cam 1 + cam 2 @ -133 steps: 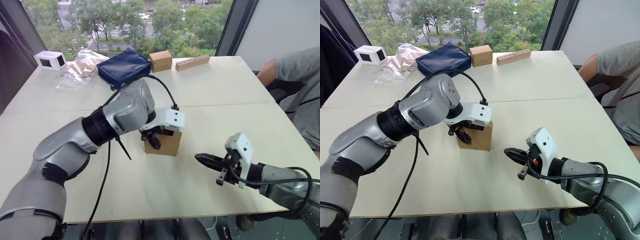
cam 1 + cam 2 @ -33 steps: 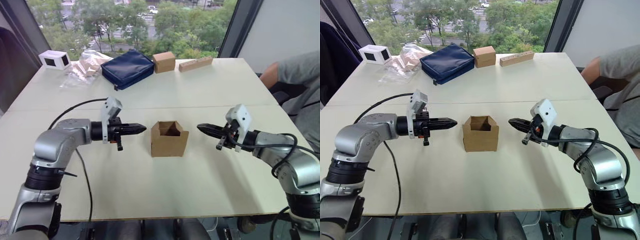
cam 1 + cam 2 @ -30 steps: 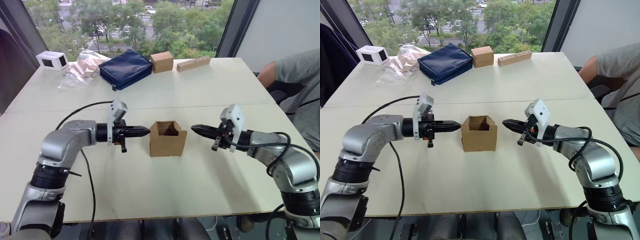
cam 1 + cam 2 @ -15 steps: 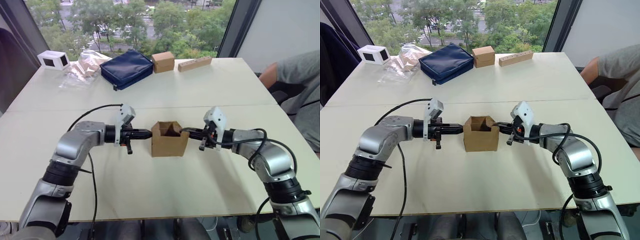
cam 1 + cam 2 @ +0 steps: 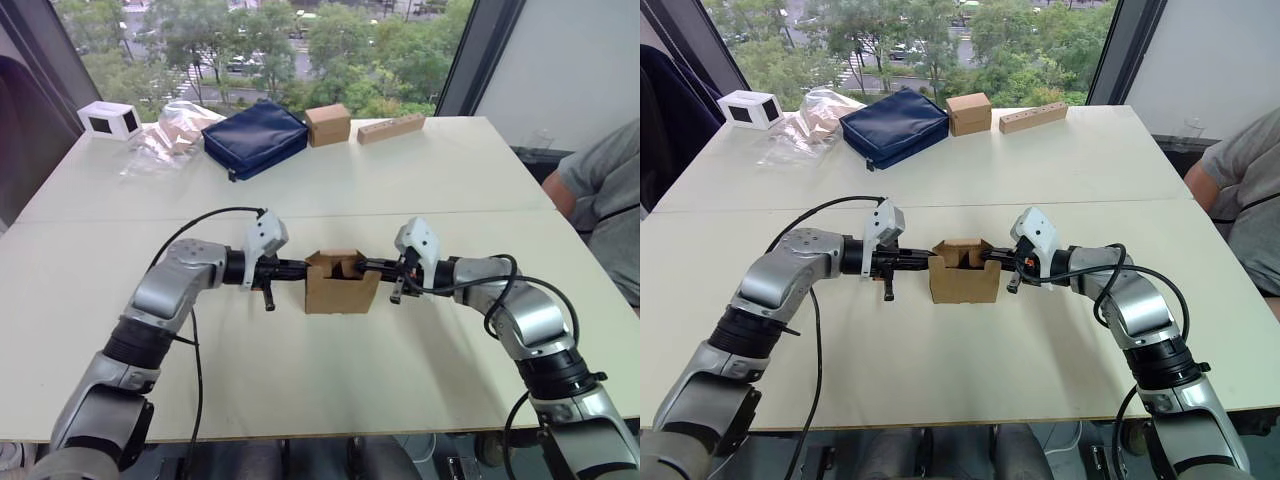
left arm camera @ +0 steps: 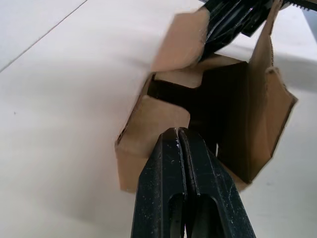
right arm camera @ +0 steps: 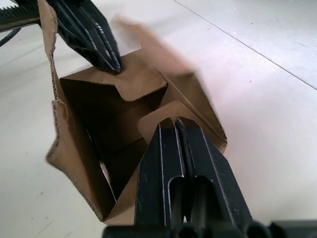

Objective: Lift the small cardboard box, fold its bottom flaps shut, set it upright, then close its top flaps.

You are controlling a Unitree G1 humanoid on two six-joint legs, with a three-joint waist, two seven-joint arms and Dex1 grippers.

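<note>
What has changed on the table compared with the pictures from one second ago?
Both grippers, shut, closed in: the left gripper and right gripper now press the small cardboard box's side flaps inward. The box stayed upright in place; the navy pouch is unmoved.

No readable text, label, brand or number shows on anything in these views.

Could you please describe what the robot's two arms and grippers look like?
Both arms are silver-grey metal with rounded joint housings and black bands between segments. Each wrist carries a white angular camera block, and a loose black cable loops along each forearm. The left gripper and right gripper each have two slim, tapering glossy black fingers with slotted bases.
</note>
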